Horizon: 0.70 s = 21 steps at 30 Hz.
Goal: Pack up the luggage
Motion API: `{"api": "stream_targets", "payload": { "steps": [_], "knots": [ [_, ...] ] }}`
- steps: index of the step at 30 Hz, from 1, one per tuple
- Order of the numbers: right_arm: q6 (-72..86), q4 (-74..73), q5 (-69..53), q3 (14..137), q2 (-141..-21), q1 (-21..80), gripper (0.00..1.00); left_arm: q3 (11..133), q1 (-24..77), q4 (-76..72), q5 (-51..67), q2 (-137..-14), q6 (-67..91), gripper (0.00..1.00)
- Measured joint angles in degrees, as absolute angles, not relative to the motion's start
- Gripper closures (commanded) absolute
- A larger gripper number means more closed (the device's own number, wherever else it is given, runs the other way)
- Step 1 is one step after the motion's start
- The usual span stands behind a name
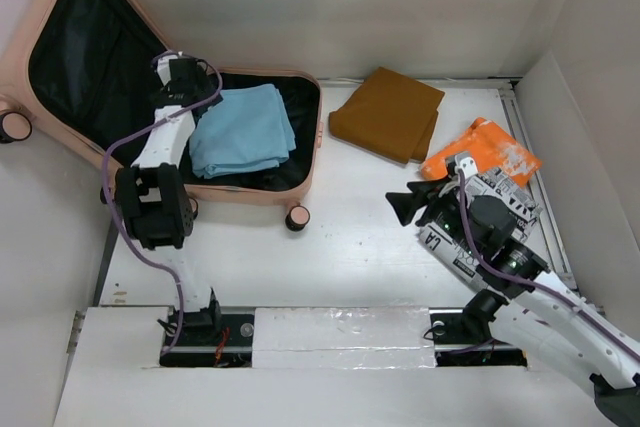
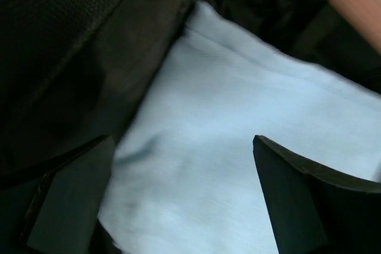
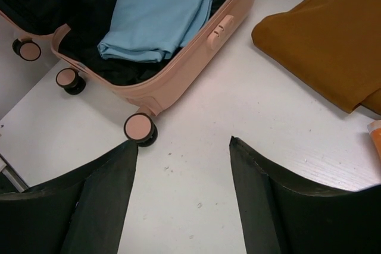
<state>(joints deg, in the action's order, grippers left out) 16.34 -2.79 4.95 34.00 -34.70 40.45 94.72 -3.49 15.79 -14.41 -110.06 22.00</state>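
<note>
The peach-pink luggage [image 1: 262,193] lies open at the left, its lid leaning on the wall. It also shows in the right wrist view [image 3: 196,57]. A folded light blue cloth [image 1: 243,130] lies in its black-lined base and fills the left wrist view [image 2: 238,147]. My left gripper [image 1: 187,75] is open just above the cloth's left edge, holding nothing. My right gripper [image 1: 408,205] is open and empty over bare table right of the luggage. A folded brown cloth [image 1: 388,113] lies on the table, also in the right wrist view [image 3: 327,34].
An orange packet [image 1: 482,150] lies on a printed sheet [image 1: 510,192] at the right, beside a low white wall [image 1: 590,147]. A luggage wheel [image 1: 297,217] sticks out toward the table's middle, seen in the right wrist view [image 3: 140,129]. White walls enclose the table.
</note>
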Motion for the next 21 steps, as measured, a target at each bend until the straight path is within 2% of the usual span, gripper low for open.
{"api": "stream_targets", "payload": {
  "steps": [2, 5, 6, 9, 13, 14, 16, 18, 19, 21],
  "knots": [
    [16.38, -2.76, 4.95, 34.00, -35.29, 40.45, 0.32, 93.67, -1.28, 15.42, -16.73, -106.83, 24.32, 0.03],
    [16.51, -2.79, 4.95, 33.95, -35.31, 40.42, 0.39, 91.29, 5.74, 12.01, -20.47, -99.42, 26.94, 0.04],
    [16.51, -3.01, 4.99, 34.04, -35.09, 40.42, 0.51, 90.63, 9.76, 10.74, -22.41, -96.92, 27.49, 0.05],
    [16.60, -4.95, 5.93, 35.86, -34.13, 40.45, 0.68, 90.24, 25.93, 5.89, -27.44, -92.79, 28.95, 0.07],
    [16.78, -9.13, 8.86, 42.78, -32.27, 40.42, 0.68, 92.44, 43.57, 2.87, -28.58, -97.80, 34.44, 0.12],
    [16.71, -9.93, 9.52, 45.01, -31.66, 40.42, 0.66, 94.13, 45.76, 3.14, -28.47, -100.95, 36.14, 0.12],
    [16.49, -10.79, 10.48, 49.21, -30.63, 40.42, 0.59, 99.35, 48.05, 4.89, -28.67, -109.12, 39.72, 0.19],
    [16.25, -11.09, 11.11, 52.40, -29.61, 40.42, 0.54, 105.43, 48.95, 6.55, -29.19, -117.73, 42.96, 0.35],
    [16.05, -11.14, 11.40, 53.65, -29.19, 40.42, 0.51, 108.36, 49.17, 7.60, -29.32, -121.89, 45.15, 0.50],
    [15.84, -11.16, 11.70, 54.54, -28.80, 40.42, 0.50, 112.09, 49.52, 8.69, -29.32, -128.14, 49.04, 0.58]
  ]
}}
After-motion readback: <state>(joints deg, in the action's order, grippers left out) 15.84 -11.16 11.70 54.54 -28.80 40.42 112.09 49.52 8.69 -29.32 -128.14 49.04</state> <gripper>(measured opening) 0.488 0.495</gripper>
